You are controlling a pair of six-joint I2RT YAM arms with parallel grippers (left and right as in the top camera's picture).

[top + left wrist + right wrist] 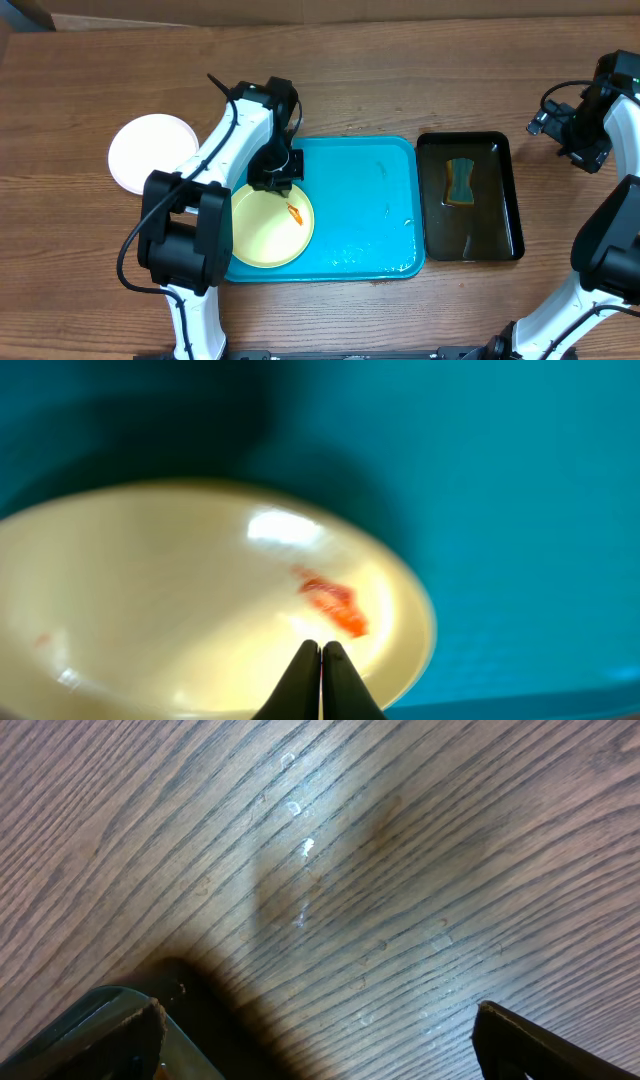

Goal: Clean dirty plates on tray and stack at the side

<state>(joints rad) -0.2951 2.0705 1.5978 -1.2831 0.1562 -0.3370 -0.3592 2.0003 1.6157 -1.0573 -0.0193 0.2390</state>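
One view, left wrist, shows left pincer (321, 652) pressed together over the yellow plate (150, 580); right pincer (320, 1032) gapes

White links (215, 145), black joints (185, 235), cables (120, 268), tapered fingers (300, 685).

No text, label, brand, number or sign can be read in any view. Nothing legible is noted on the tray (360, 210), the yellow-green plate (255, 235), the white plate (140, 155) or the black tray (495, 220).
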